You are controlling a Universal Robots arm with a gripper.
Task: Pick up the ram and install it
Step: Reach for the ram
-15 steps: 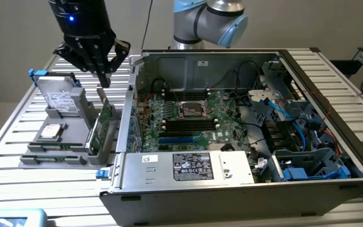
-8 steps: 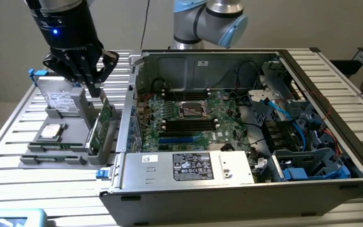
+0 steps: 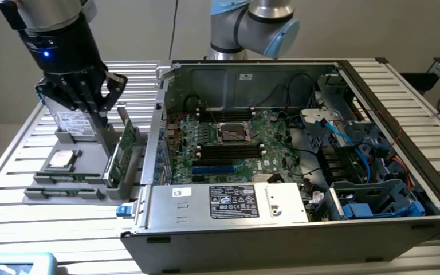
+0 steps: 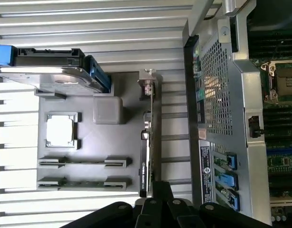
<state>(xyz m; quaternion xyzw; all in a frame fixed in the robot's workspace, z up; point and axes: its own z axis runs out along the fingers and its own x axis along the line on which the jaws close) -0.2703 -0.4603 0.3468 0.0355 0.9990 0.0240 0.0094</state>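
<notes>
- The tool [image 3: 80, 102] hangs in the upper left of the exterior view, above the far end of a gray parts tray [image 3: 90, 150]; its dark fingers [image 4: 155, 205] are drawn together, with nothing seen between them.
- The ram [image 3: 69, 177] lies on edge in a slotted holder at the near end of the tray, in the lower left of the exterior view, well apart from the tool.
- Just beyond the ram, a square processor [image 3: 62, 159] rests flat in its own pocket.
- A hard drive [image 3: 75, 123] stands upright at the far left of the tray.
- A broad green expansion card [image 3: 125, 150] stands on edge along the tray's side nearest the computer.
- The tray sits on a slatted metal bench [image 3: 21, 143].
- An open computer case [image 3: 297, 229] fills the centre and right of the exterior view, its motherboard [image 3: 228, 146] exposed.
</notes>
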